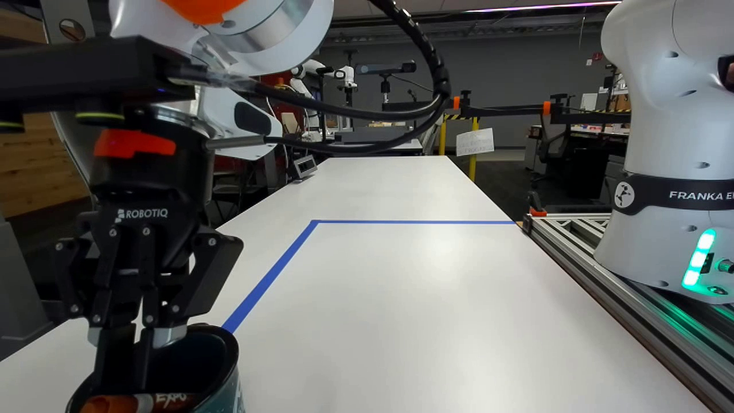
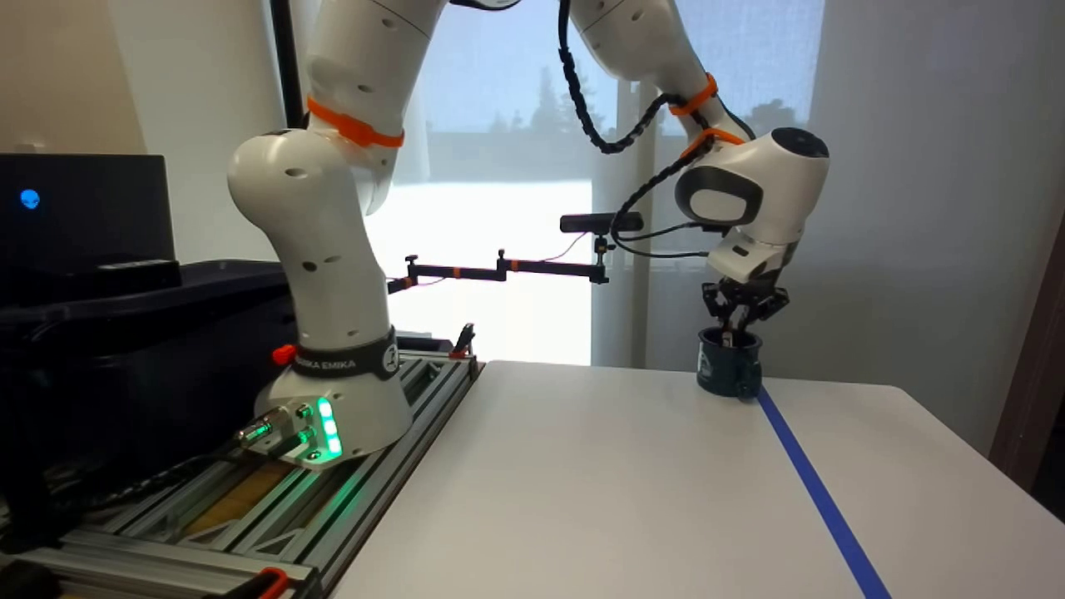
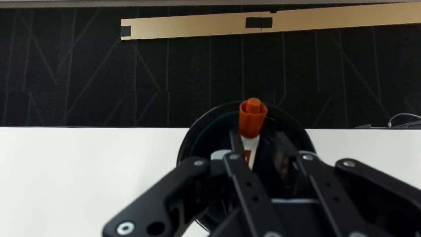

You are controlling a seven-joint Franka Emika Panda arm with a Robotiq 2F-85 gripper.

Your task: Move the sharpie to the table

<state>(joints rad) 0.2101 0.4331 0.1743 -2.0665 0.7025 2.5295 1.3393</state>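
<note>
Sharpie tilted in cup; claw apparently straddling it

1. In an exterior view, there's the cup, standing on the table near its far edge.
2. Just beside it, on the right, the tape line runs toward the camera.
3. Over left, the robot base stands on the frame alongside the table.
4. Here's the gripper, above the cup, fingers down inside!
5. Wrist view: the sharpie, in the cup, between those fingers, nearer the one on the left.
</note>
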